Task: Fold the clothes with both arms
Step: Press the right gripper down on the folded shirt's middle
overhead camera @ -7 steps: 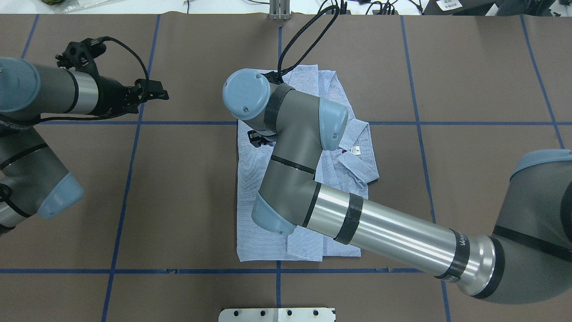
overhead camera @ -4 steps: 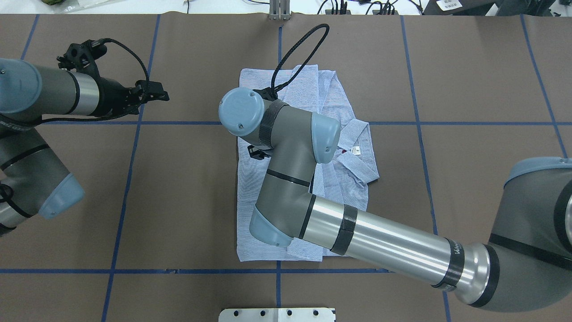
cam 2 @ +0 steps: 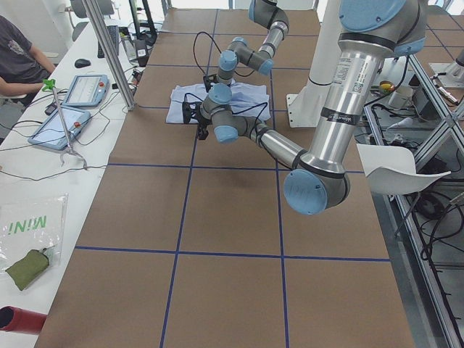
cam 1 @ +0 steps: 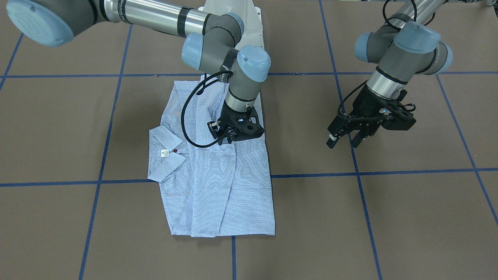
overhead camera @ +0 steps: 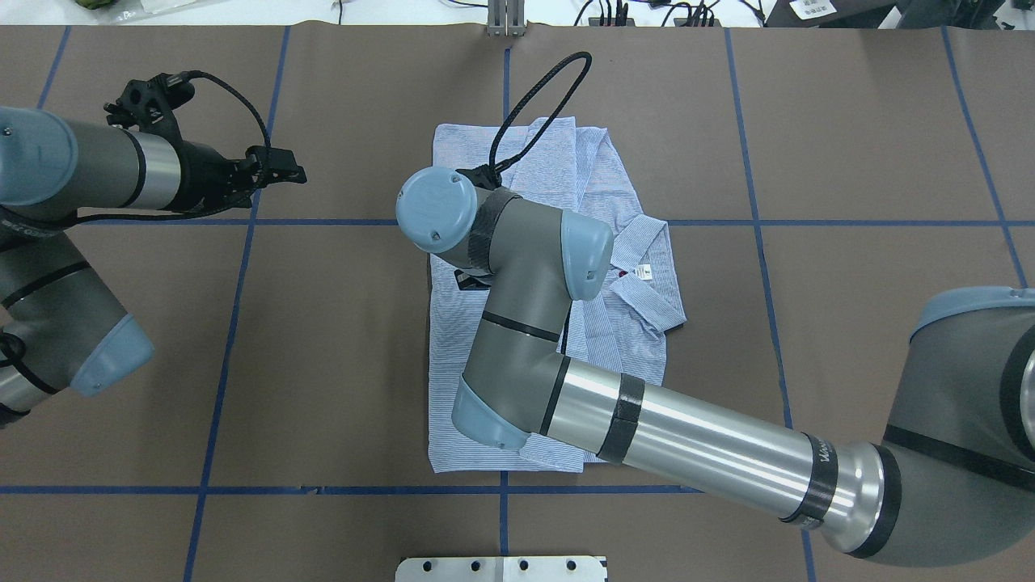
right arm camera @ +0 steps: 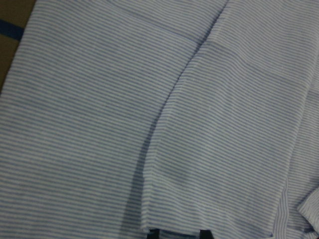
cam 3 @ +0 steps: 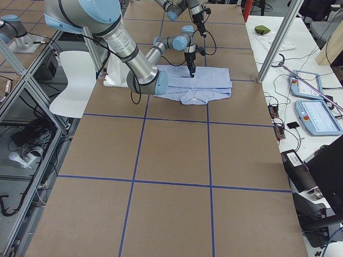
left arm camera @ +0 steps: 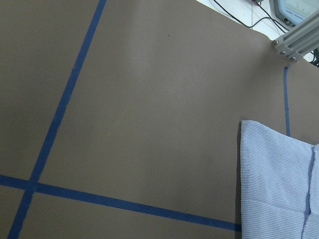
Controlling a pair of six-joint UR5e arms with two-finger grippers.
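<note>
From the left of the overhead view, the left arm reaches out over the brown paper-covered table, well apart from the shirt. The left gripper hangs above bare paper, over a blue tape line, with its two fingers spread and nothing between them. Its wrist camera looks down on brown paper, crossing tape lines and one corner of the striped fabric at the lower right.

The shirt lies flat in the middle of the table. It is folded into a long rectangle that runs away from the robot and crosses one of the tape lines. The collar juts out on the robot's right side, showing a small white label and a red button (the only button that can be made out).

The right gripper points down at the shirt's middle, right at the cloth or just above it. The right wrist view is filled with stripes and a fold seam. Two dark fingertips peek in at its bottom edge with a gap between them, but whether they pinch any fabric cannot be told. A black cable loops up from that wrist.

The right arm comes in from the right, its silver forearm passing over the near end of the shirt.
</note>
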